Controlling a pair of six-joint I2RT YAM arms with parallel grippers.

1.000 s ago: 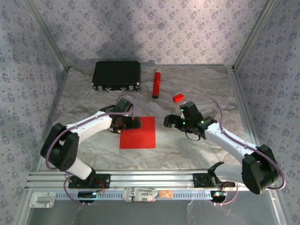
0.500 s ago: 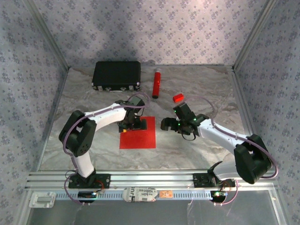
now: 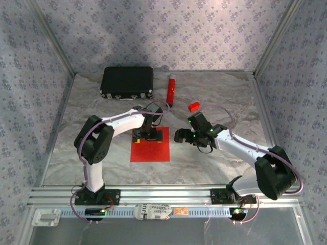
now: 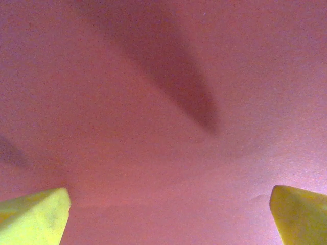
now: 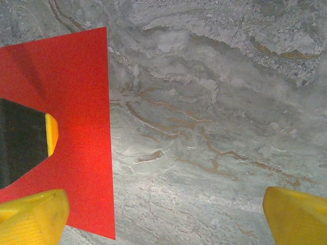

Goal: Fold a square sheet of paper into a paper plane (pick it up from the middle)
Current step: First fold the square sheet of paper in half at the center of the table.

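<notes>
The red paper square (image 3: pixel 151 151) lay flat near the middle of the marbled bench (image 3: pixel 219 92). The left tool (image 3: pixel 149 135) hung low over the sheet's far part, fingers spread wide, pinching nothing. The right tool (image 3: pixel 182 136) sat just beside the sheet's right edge, likewise spread and empty. A black case (image 3: pixel 127 81), a red tube (image 3: pixel 170 90) and a small red block (image 3: pixel 193 106) stood farther back.

patterned walls (image 3: pixel 163 30), grey marbled table (image 3: pixel 214 163)
</notes>
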